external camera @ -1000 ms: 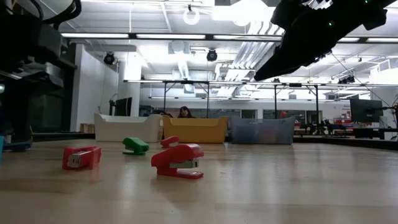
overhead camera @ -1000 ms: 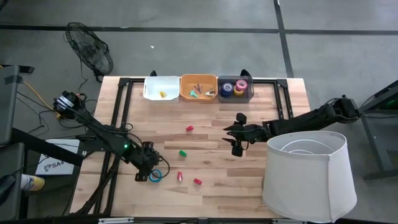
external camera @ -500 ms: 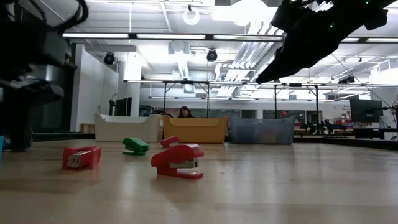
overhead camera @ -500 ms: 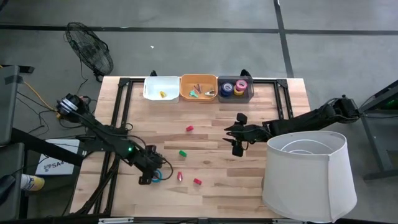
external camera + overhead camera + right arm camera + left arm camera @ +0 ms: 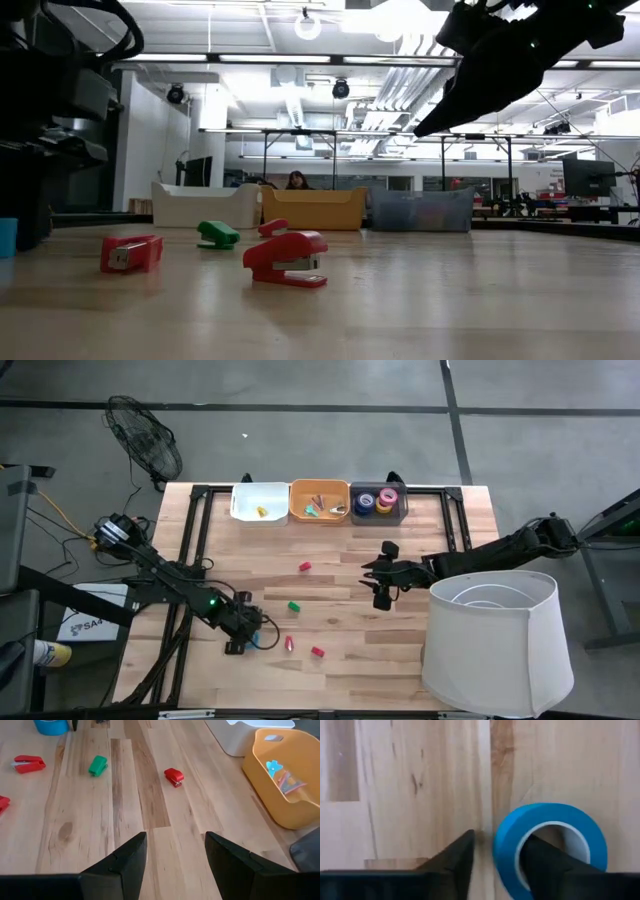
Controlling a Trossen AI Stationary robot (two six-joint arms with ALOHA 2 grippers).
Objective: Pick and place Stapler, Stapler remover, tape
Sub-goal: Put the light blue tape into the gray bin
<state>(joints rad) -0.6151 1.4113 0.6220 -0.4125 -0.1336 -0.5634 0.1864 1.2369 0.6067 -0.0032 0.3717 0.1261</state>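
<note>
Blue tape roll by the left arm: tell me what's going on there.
The left tool is down on the table at the blue tape roll, one finger inside the ring and the other outside its wall. The right tool hangs open above mid-table. Small staplers lie loose on the wood.

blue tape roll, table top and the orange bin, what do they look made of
Blue ring-shaped tape roll: probably plastic or paper tape, matte, smooth band with a pale inner core. Light wooden table top: wood planks, with visible grain and seams. Orange bin: looks like moulded plastic, with rounded walls and a slight sheen.
</note>
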